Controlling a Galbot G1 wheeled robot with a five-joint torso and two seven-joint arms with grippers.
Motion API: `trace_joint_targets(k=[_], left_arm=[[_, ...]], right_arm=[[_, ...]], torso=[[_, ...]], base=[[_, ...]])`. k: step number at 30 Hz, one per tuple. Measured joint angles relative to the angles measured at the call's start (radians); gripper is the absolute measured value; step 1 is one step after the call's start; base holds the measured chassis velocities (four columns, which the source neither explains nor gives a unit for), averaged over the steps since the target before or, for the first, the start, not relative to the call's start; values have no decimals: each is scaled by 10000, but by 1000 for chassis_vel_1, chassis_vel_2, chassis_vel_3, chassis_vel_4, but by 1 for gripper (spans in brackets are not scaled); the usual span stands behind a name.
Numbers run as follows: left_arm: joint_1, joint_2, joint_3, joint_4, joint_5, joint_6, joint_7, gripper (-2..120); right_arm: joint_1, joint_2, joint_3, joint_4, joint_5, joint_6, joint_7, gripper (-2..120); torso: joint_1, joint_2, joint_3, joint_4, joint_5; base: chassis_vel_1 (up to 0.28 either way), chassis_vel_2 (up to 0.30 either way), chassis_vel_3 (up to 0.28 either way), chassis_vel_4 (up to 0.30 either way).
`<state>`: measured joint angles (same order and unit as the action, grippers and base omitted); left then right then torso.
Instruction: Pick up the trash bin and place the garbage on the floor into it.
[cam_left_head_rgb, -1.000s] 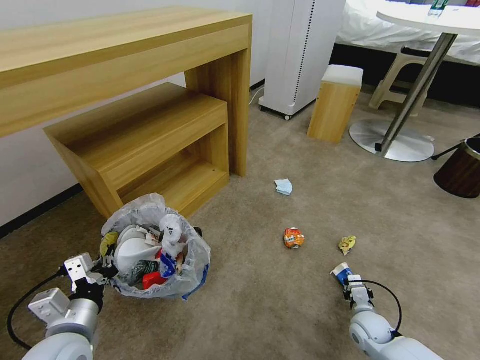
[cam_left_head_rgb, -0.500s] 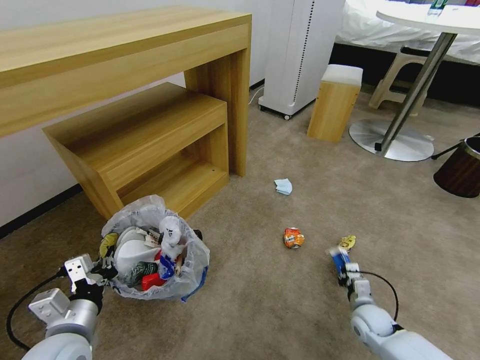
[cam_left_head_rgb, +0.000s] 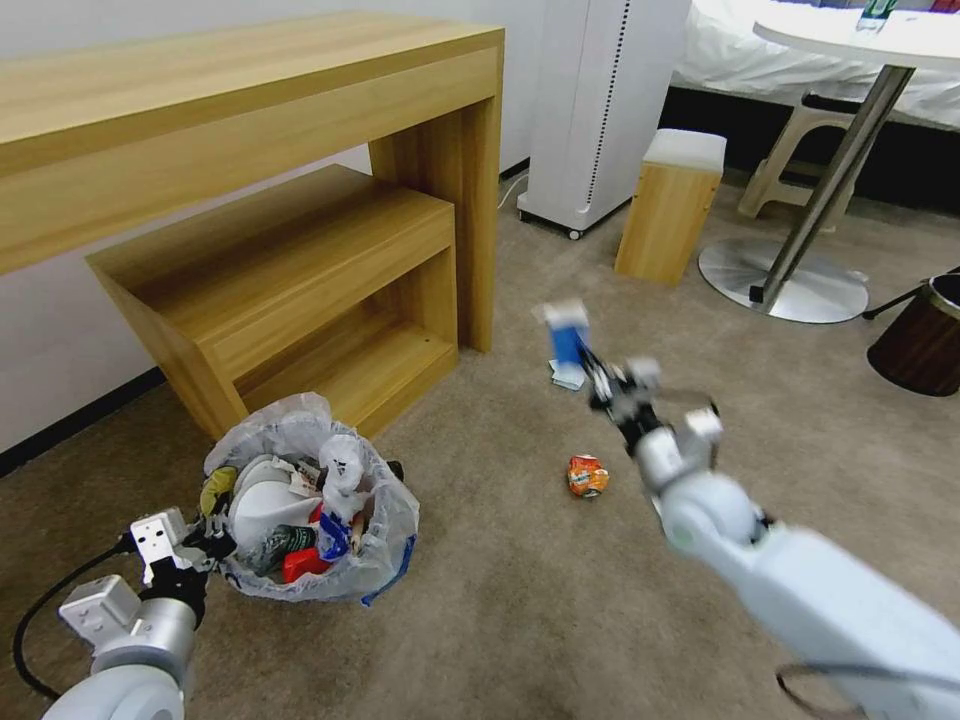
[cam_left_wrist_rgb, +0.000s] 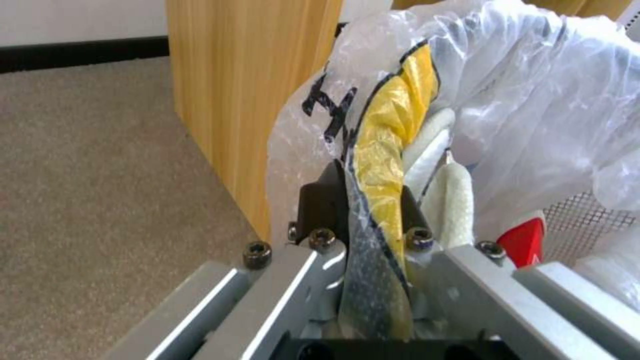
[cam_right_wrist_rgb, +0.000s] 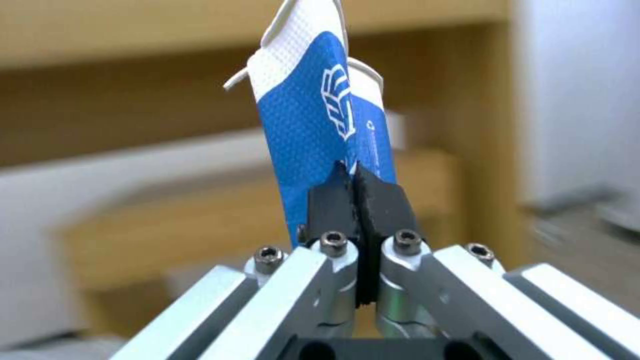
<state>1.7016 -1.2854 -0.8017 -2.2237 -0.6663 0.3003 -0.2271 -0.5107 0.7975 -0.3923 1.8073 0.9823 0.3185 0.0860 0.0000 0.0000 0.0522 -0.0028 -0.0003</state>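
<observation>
Head view: my right gripper (cam_left_head_rgb: 592, 372) had the blue-white cup (cam_left_head_rgb: 567, 335) pinched, up right of the trash bin (cam_left_head_rgb: 310, 510).
Left gripper (cam_left_wrist_rgb: 365, 210) was clamped on the bin's rim.

A: The right pincer (cam_left_head_rgb: 597, 378) is smeared in the head view, and the blue-white cup (cam_left_head_rgb: 567, 333) it carries is a blur up there.

B: That cup covers part of the pale paper (cam_left_head_rgb: 567, 378) on the floor (cam_left_head_rgb: 520, 590).

A: On the left wrist view, the left pincer (cam_left_wrist_rgb: 363, 200) has its pads buried in the plastic bag (cam_left_wrist_rgb: 533, 100) of the trash bin (cam_left_head_rgb: 375, 560).

B: The brown bin (cam_left_head_rgb: 920, 340) is cut by the edge.
</observation>
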Motion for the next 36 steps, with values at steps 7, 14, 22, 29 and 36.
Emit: trace_joint_targets(k=[7, 14, 22, 29, 36], left_arm=[[1, -76, 11, -84, 31, 46, -2, 3], [27, -149, -20, -167, 36, 48, -6, 3], [27, -211, -20, -209, 34, 42, -5, 3], [34, -191, -52, -253, -13, 21, -1, 3], [43, -153, -69, -310, -61, 18, -1, 3]], right_arm=[[1710, 713, -2210, 188, 596, 669, -757, 0], [3042, 1240, -4555, 436, 1482, 515, -426, 0], [3558, 1597, -6108, 383, 1837, 178, 328, 0], [3648, 2107, -6790, 26, 1885, -64, 736, 0], [3601, 2455, -7233, -331, 1873, -140, 912, 0]], torso=[[0, 0, 1, 1, 3], [0, 0, 0, 0, 2], [0, 0, 0, -1, 2], [0, 0, 0, 1, 3], [0, 0, 0, 0, 3]], base=[[0, 0, 0, 0], [0, 0, 0, 0], [0, 0, 0, 0], [0, 0, 0, 0], [0, 0, 0, 0]])
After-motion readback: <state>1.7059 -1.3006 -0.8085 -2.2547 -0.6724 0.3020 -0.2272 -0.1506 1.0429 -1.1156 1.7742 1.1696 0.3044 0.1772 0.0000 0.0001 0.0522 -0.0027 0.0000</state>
